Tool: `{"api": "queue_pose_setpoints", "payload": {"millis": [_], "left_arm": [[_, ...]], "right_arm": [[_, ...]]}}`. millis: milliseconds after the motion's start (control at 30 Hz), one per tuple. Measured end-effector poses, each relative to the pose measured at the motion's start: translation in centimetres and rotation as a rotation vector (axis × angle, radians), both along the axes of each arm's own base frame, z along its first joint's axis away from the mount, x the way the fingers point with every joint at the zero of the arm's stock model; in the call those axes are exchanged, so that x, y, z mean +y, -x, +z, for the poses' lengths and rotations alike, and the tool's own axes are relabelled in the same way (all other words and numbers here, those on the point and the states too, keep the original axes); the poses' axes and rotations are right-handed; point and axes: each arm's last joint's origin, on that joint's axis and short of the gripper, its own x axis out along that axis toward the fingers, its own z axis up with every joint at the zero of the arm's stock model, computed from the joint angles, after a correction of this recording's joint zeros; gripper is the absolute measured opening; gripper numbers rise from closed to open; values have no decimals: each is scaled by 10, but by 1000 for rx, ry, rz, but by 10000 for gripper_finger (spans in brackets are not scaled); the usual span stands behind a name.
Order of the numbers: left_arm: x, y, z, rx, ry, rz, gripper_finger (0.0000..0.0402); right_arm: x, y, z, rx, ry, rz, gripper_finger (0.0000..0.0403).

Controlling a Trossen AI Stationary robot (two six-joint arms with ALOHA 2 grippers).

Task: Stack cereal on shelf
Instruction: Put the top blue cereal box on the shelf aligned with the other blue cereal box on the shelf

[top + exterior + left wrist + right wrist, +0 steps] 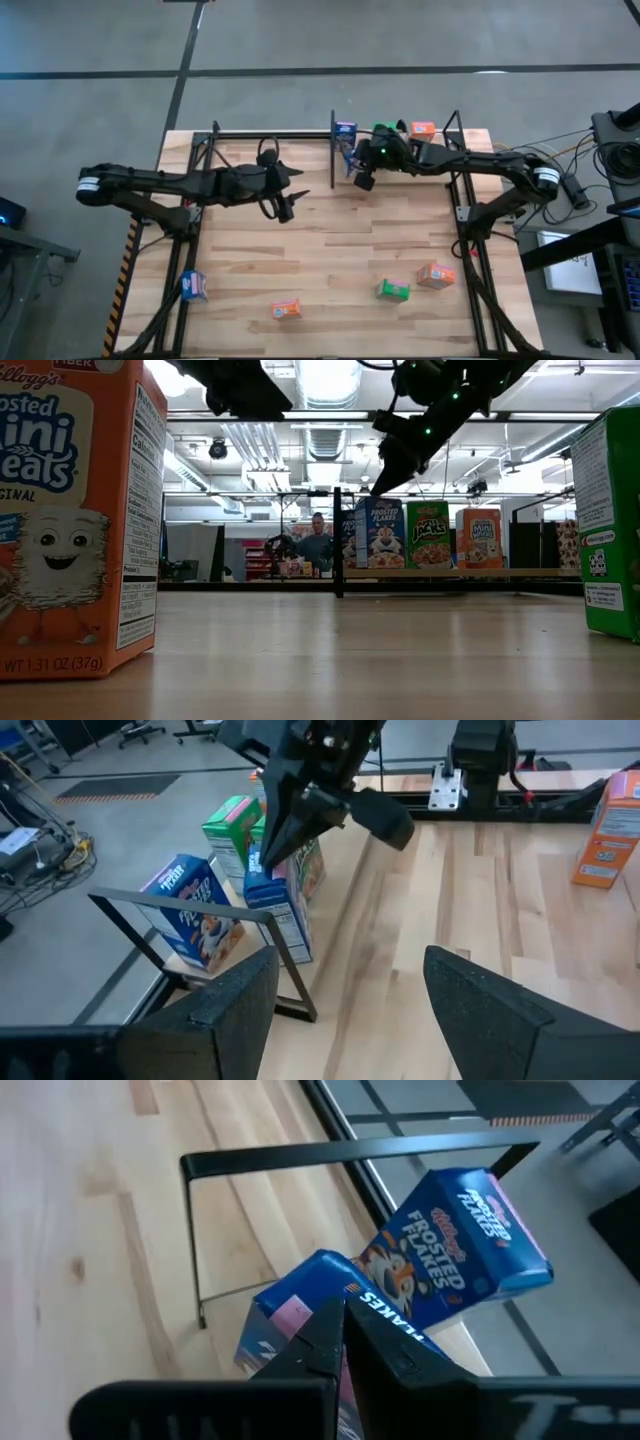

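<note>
- Right gripper (362,181) is over the shelf (480,572) beside the black divider (337,540), fingers clenched together, nothing between them.
- Directly below it a blue box (276,910) stands on the shelf in front of another blue box (470,1240); green (427,534) and orange (481,537) boxes stand further along.
- Left gripper (287,208) hangs mid-table, fingers spread, holding nothing.
- Step, as judged: placing or nudging the front blue box; looks nearly finished.
- Loose boxes on the table: blue (193,286), orange (286,310), green (393,290), orange (436,275).
- Next: lift clear without tipping the row, then fetch a loose box.
</note>
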Motion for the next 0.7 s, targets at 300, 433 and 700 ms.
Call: {"api": "queue_pose_setpoints", "payload": {"millis": [300,433,700], "left_arm": [[0,-1,1,6,-40,-18,233],[0,-1,1,6,-44,-10,233],[0,-1,1,0,-45,-9,233]], "right_arm": [[-4,-10,-9,-37,-27,-35,9],[-6,-14,-11,-65,-33,-48,9],[-12,-20,-16,-139,-78,-145,9]]}}
